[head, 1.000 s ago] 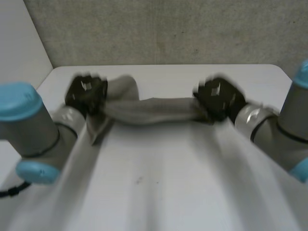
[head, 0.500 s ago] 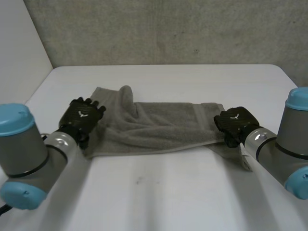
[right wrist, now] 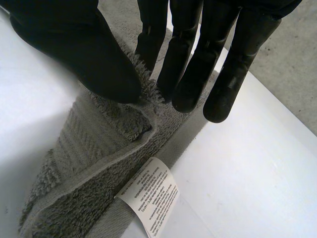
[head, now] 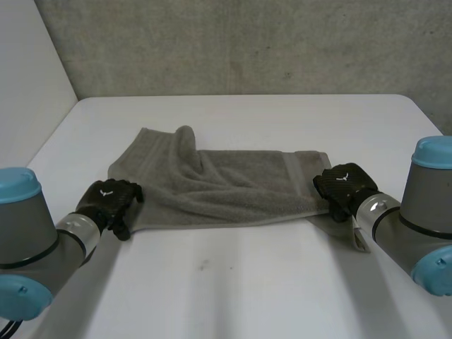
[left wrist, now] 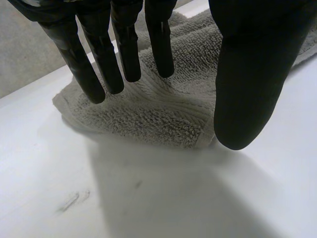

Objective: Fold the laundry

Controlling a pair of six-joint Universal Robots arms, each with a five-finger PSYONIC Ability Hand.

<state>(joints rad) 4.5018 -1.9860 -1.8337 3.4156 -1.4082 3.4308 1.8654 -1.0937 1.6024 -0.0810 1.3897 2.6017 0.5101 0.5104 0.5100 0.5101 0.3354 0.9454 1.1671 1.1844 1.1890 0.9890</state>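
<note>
As a grey towel [head: 226, 187] lies part-folded on the white table [head: 247, 282], we find one hand free and one gripping.

At the near-left corner, the left hand [head: 106, 201] hovers with straight, spread fingers [left wrist: 99, 69] and thumb holding nothing; its wrist view puts that corner just beyond the fingertips. The towel's long axis runs left to right across the table, with a raised wrinkle near its far-left end. At the right end, the right hand [head: 342, 185] pinches a ridge of the short edge between thumb and fingers [right wrist: 183, 74], with a white care label [right wrist: 148, 198] just beside it. We judge the next fold turns on this line: each hand sits at its own end, and the left needs a grip first.
</note>
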